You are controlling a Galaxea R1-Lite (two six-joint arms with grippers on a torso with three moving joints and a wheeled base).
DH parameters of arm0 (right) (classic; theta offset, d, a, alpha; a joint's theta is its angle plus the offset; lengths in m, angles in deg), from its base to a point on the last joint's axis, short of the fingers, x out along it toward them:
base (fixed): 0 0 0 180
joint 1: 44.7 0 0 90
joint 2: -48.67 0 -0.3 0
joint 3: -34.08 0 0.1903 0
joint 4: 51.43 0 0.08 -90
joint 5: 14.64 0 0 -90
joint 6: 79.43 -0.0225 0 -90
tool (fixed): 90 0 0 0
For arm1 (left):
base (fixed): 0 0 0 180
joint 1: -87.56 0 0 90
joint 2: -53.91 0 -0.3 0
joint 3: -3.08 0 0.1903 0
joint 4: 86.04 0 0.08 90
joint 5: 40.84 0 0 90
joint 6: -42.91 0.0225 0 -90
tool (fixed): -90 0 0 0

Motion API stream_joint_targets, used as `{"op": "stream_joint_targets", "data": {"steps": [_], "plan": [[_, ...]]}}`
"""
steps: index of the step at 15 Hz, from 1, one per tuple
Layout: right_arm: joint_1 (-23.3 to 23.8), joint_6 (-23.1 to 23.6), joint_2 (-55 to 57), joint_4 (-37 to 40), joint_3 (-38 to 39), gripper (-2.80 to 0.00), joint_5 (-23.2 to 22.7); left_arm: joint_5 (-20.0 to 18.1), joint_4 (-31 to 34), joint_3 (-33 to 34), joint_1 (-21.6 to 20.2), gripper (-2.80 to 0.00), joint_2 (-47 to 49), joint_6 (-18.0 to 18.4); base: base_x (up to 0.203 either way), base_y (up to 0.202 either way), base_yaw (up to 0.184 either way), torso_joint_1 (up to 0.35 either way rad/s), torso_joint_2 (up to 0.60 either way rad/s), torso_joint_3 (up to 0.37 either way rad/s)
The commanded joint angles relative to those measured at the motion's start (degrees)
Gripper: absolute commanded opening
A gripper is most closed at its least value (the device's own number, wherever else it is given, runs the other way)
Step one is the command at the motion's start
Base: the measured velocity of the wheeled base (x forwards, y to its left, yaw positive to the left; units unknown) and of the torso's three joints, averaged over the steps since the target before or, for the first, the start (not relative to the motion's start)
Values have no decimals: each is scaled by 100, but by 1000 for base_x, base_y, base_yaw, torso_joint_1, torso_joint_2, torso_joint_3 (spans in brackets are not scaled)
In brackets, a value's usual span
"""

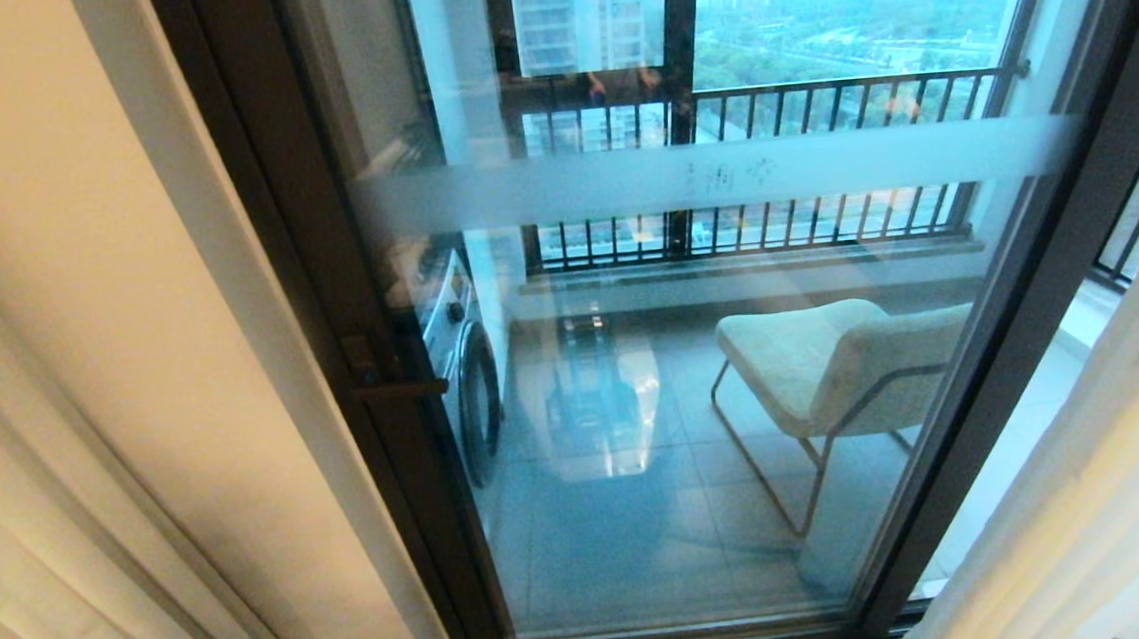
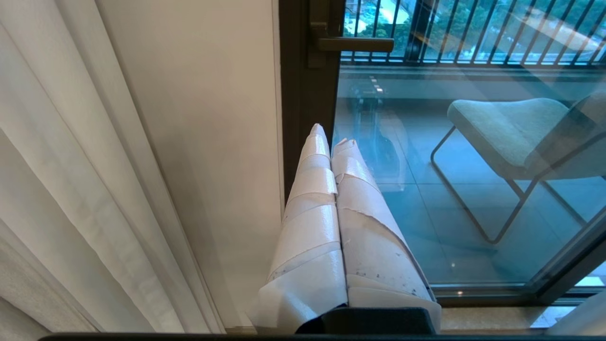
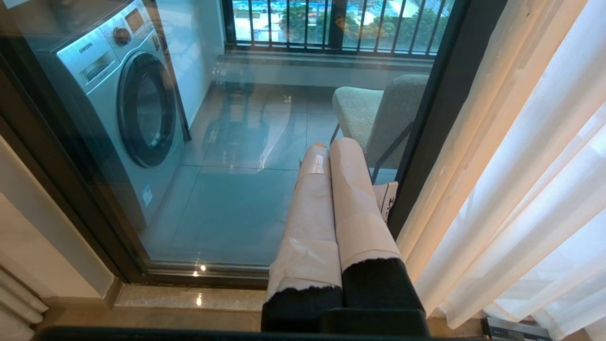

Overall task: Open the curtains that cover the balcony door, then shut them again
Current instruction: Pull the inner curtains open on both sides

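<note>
Beyond the glass lies a tiled balcony with a washing machine (image 3: 128, 104) and a cushioned chair (image 1: 833, 361). The balcony door (image 1: 692, 351) stands bare, its black frame running tall and upright. The curtains (image 1: 52, 516) hang bunched to either side of the door, pleats running floor to ceiling, so they look drawn open, probably awaiting closing. The left gripper (image 2: 334, 142) and right gripper (image 3: 331, 147) both point at the door, fingers pressed together, holding nothing.

The right gripper (image 3: 331, 151) hangs with taped fingers pressed together before the balcony door (image 3: 227, 189); the curtains (image 3: 521, 166) hang beside it; behind the glass, a washing machine (image 3: 123, 104) and a chair (image 3: 374, 113).
</note>
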Motion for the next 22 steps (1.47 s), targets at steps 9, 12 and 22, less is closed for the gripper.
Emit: {"op": "stream_joint_targets", "data": {"steps": [9,12,22], "plan": [[-1,4,2,2,0,-280,-3,1,-3,0,-1,-280,-11,1,1,-6,1,0,0,0],[-1,4,2,2,0,-280,-3,1,-3,-8,-1,-280,-11,1,1,-141,6,8,3,2],[-1,4,2,2,0,-280,-3,1,-3,0,-1,-280,-11,1,0,-192,-3,2,3,1]]}}
